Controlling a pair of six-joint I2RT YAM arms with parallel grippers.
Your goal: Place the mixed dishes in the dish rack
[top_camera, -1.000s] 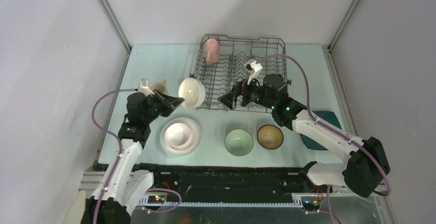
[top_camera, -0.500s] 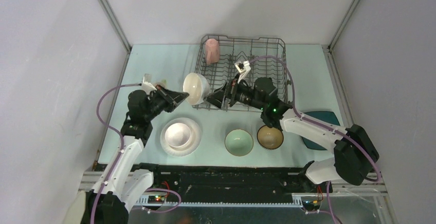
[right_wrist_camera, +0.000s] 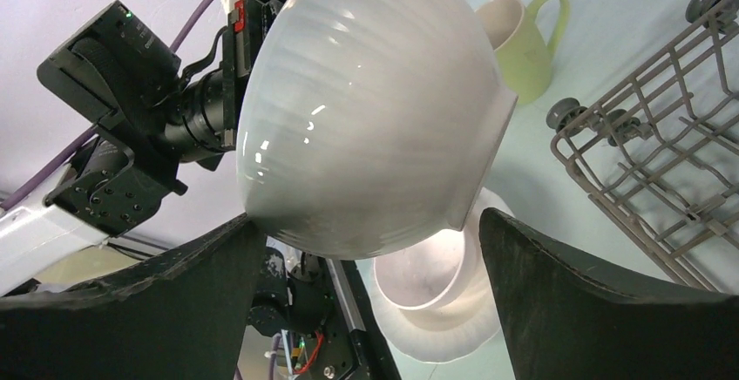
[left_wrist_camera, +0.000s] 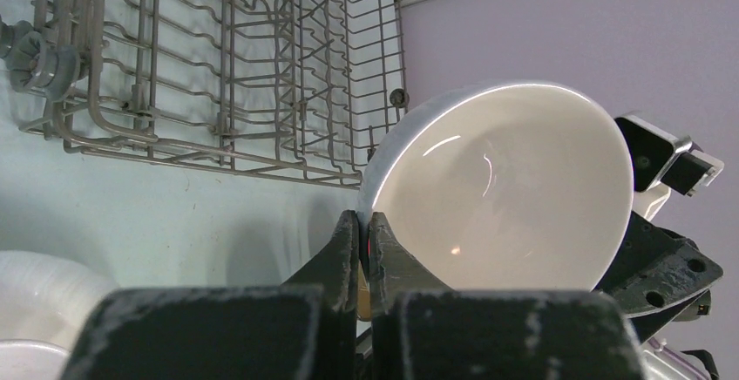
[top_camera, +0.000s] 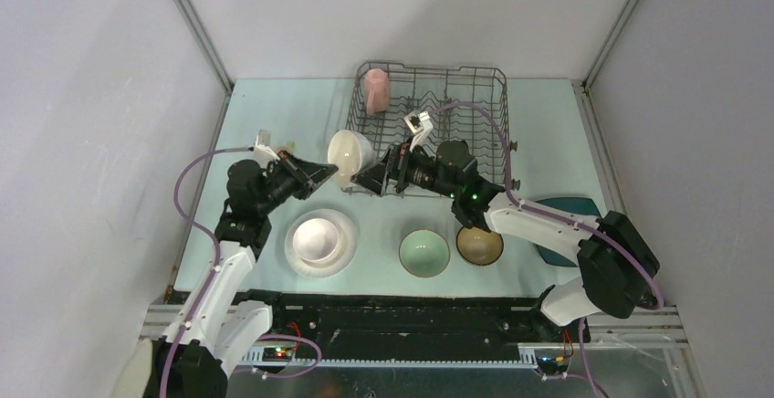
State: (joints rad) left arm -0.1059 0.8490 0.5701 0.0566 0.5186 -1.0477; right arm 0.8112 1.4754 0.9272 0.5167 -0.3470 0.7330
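Note:
The white bowl [top_camera: 350, 152] hangs tilted in the air just left of the dish rack [top_camera: 438, 124]. My left gripper [left_wrist_camera: 366, 223] is shut on its rim, one finger inside and one outside. From the right, my right gripper [right_wrist_camera: 370, 223] stands open around the bowl's [right_wrist_camera: 366, 118] rounded underside; its left finger is at the bowl's wall and its right finger stands apart. A pink mug [top_camera: 376, 89] stands in the rack's far left corner. The yellow-green mug [right_wrist_camera: 523, 40] sits on the table left of the bowl.
A pale pink bowl [top_camera: 317, 236] rests on the round white plate [top_camera: 298, 259] in front of the left arm. The pale green bowl [top_camera: 424, 252] and brown bowl [top_camera: 479, 245] sit near the front edge. The dark teal plate [top_camera: 575, 208] lies partly under the right arm.
The left gripper carried the white bowl up and right towards the rack. The right arm swung left from over the rack until its open jaws came round the bowl.

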